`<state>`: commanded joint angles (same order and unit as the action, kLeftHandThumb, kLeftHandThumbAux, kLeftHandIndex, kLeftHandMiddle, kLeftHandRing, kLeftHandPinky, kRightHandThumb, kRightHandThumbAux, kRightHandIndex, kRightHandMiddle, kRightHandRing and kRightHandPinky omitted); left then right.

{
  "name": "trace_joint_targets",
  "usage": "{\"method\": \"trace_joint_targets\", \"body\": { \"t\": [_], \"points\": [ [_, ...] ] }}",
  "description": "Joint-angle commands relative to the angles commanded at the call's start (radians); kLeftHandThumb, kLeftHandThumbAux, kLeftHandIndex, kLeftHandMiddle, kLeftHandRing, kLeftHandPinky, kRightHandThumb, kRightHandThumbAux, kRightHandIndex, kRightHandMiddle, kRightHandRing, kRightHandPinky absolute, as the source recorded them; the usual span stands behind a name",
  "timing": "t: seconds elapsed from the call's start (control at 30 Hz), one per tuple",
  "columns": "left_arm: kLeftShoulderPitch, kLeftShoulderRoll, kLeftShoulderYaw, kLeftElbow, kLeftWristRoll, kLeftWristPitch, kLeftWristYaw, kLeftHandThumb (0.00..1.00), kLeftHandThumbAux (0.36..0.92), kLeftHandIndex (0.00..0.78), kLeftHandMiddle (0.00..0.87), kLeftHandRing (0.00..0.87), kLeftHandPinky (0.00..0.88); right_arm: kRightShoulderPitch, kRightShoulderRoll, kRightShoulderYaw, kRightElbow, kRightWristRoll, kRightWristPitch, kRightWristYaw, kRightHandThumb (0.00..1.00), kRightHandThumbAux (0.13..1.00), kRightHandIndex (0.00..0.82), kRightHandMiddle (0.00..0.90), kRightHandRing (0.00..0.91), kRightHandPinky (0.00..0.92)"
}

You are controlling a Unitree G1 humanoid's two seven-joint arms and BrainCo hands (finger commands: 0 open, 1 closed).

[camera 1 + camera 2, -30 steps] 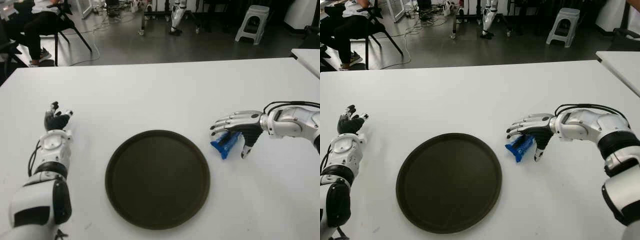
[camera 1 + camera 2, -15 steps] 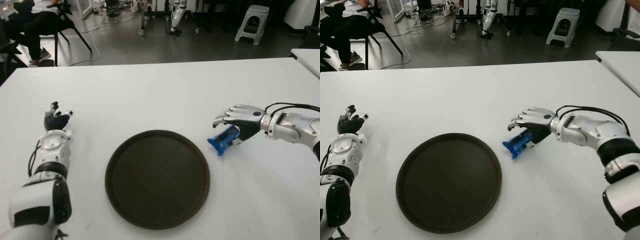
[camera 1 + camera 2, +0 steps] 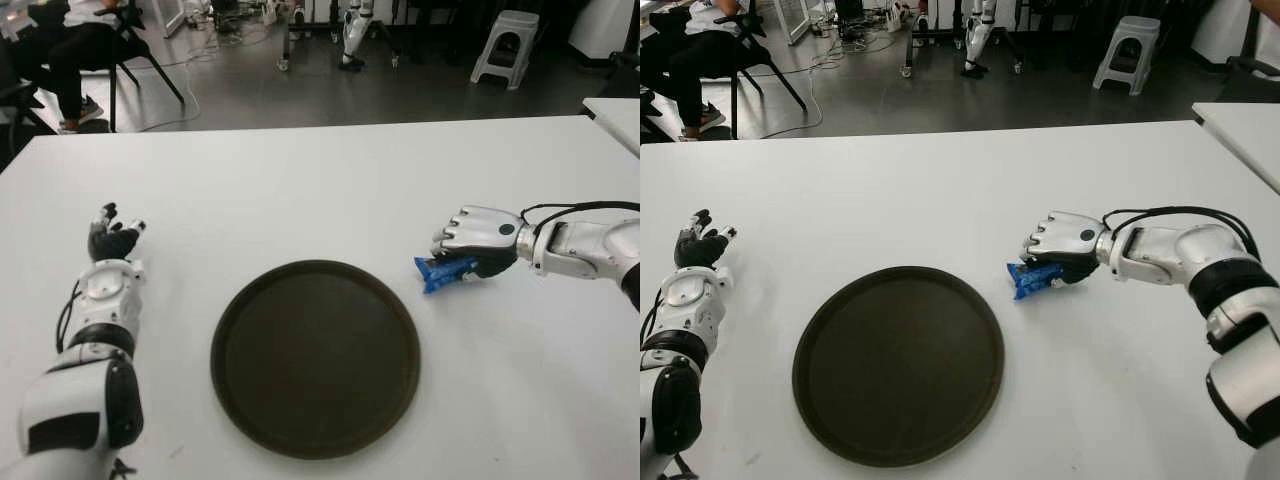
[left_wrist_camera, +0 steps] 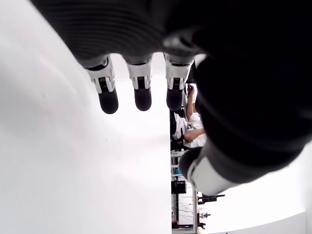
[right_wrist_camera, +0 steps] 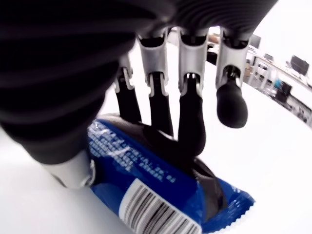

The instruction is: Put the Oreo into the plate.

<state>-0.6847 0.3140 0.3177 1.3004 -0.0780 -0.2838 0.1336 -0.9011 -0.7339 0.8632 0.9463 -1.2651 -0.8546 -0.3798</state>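
Observation:
The Oreo is a blue packet (image 3: 441,270) lying just right of the dark round plate (image 3: 314,356) on the white table (image 3: 300,190). My right hand (image 3: 471,240) covers it from above with fingers curled around it; in the right wrist view the fingers (image 5: 190,122) press on the blue wrapper (image 5: 151,192) with its barcode showing. The packet's left end pokes out toward the plate's rim. My left hand (image 3: 113,238) shows at the table's left side, far from the plate, fingers relaxed and holding nothing.
A second white table corner (image 3: 615,112) shows at the far right. Beyond the table's far edge are a chair with a seated person (image 3: 70,50), a grey stool (image 3: 505,45) and cables on the floor.
My right hand went from spread over the packet to curled around it, and shifted slightly left. The packet turned from slanted to lying flatter under the palm. The left hand has not moved.

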Motion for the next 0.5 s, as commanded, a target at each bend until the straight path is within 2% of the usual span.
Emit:
{"method": "trace_joint_targets", "body": {
  "t": [0.3, 0.5],
  "points": [
    [-0.001, 0.004, 0.008, 0.003, -0.002, 0.006, -0.004, 0.018, 0.815, 0.000, 0.000, 0.003, 0.047, -0.058, -0.014, 0.087, -0.036, -0.098, 0.021, 0.025, 0.704, 0.720, 0.439, 0.806, 0.784, 0.726],
    [0.000, 0.003, 0.013, 0.002, -0.003, 0.001, -0.010, 0.018, 0.812, 0.000, 0.000, 0.002, 0.046, -0.065, -0.027, 0.082, -0.052, -0.069, 0.008, 0.071, 0.704, 0.718, 0.437, 0.795, 0.771, 0.681]
  ]
}}
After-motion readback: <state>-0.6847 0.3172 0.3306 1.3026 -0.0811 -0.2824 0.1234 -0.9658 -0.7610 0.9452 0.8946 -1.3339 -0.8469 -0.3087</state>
